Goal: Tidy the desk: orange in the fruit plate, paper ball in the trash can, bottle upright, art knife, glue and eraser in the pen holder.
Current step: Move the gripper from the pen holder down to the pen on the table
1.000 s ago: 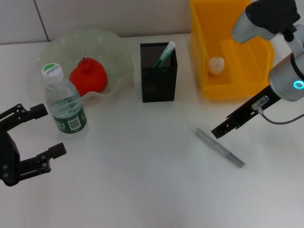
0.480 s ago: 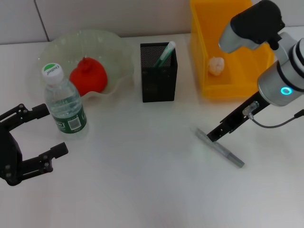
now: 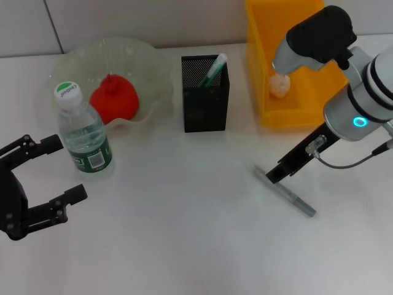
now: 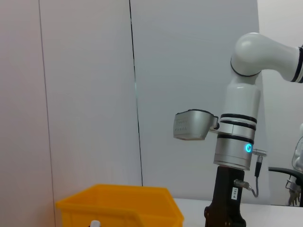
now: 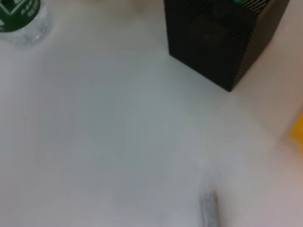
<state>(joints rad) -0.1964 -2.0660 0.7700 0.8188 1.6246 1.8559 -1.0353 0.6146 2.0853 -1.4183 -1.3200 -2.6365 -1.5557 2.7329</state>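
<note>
White desk: art knife [image 3: 285, 192] just under right claw [image 3: 274, 176].

The surface [image 3: 184, 233] is plain white and matte, evenly lit, with only soft, faint shadows on it. Along its far edge rises a wall [image 3: 153, 21] of pale grey-white panels; a thin dark seam runs down it near the far left corner. In the left wrist view the same kind of wall [image 4: 85, 94] fills the background, smooth and light grey, split by narrow vertical seams into tall panels. The light is diffuse and shows no strong glare anywhere.
</note>
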